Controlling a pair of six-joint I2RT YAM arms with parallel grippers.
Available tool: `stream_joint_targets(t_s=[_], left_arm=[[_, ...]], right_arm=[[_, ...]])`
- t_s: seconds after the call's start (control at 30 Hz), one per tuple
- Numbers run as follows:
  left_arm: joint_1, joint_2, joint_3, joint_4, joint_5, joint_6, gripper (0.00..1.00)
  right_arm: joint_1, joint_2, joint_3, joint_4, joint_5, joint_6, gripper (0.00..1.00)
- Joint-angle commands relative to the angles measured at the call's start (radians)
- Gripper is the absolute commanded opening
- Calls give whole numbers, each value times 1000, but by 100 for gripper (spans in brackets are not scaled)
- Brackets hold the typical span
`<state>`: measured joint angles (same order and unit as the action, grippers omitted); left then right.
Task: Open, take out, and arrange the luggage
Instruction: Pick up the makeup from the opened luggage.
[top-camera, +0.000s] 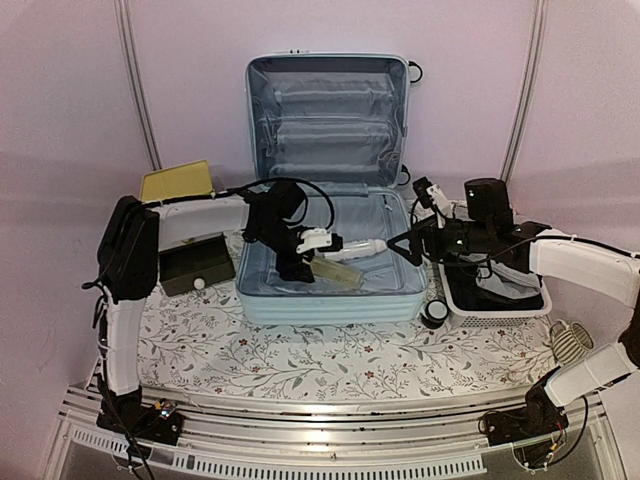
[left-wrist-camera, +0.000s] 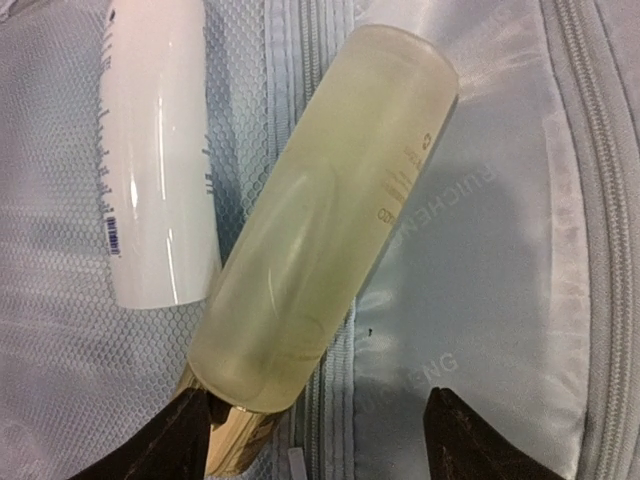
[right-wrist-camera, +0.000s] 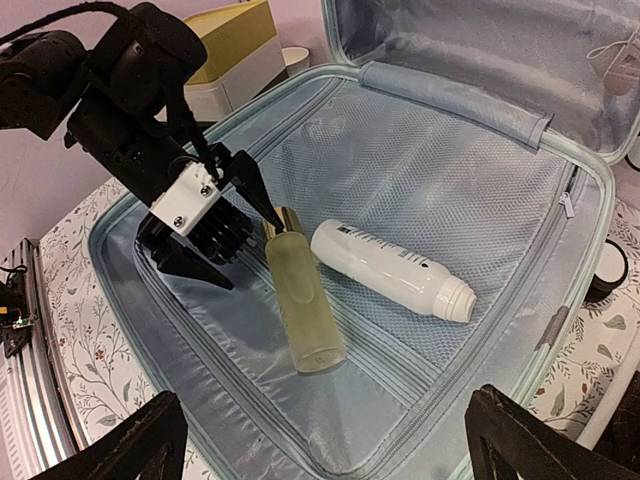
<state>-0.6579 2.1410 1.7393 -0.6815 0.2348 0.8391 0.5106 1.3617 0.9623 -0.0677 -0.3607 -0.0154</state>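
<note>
1. Pale pink walls stand behind a table (top-camera: 300, 365) covered with a floral cloth. The luggage (top-camera: 330, 300) lies open at its centre, with the lid upright against the back wall.
2. In the lower half, on the mesh and the shiny grey lining, lie two bottles side by side: a frosted yellowish bottle (left-wrist-camera: 320, 220) with a gold cap (left-wrist-camera: 235, 440) and a white bottle (left-wrist-camera: 160, 150).
3. The white bottle carries a small blue barcode (left-wrist-camera: 114, 236) and lines of print too fine to read. The yellowish one has faint lettering, also unreadable.
4. The lining repeats a woven word (apparently "BUICHENG").
5. The left gripper (left-wrist-camera: 320, 440) is spread apart over the cap end of the yellowish bottle, one finger just beside the cap and the other clear of it.
6. The right gripper (right-wrist-camera: 325, 445) hangs over the suitcase's right rim, jaws wide and empty.
</note>
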Motion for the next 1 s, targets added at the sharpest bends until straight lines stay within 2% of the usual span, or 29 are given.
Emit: stream_joint_targets(t_s=[0.0, 0.33, 0.53, 0.63, 0.8, 0.97], left_arm=[[-16, 12, 3, -14, -14, 23, 77], [-17, 103, 80, -32, 21, 82, 76], [-15, 181, 155, -90, 25, 91, 71], [-16, 188, 154, -104, 41, 95, 64], [-17, 170, 141, -137, 56, 87, 42], [-20, 96, 71, -128, 52, 67, 31]], right_arm=[[5, -6, 16, -1, 2, 10, 99], [5, -8, 14, -4, 5, 11, 99], [5, -3, 19, -3, 4, 9, 99], [5, -4, 19, -4, 4, 9, 99], [5, -2, 22, -4, 3, 9, 99], [6, -2, 21, -1, 0, 9, 99]])
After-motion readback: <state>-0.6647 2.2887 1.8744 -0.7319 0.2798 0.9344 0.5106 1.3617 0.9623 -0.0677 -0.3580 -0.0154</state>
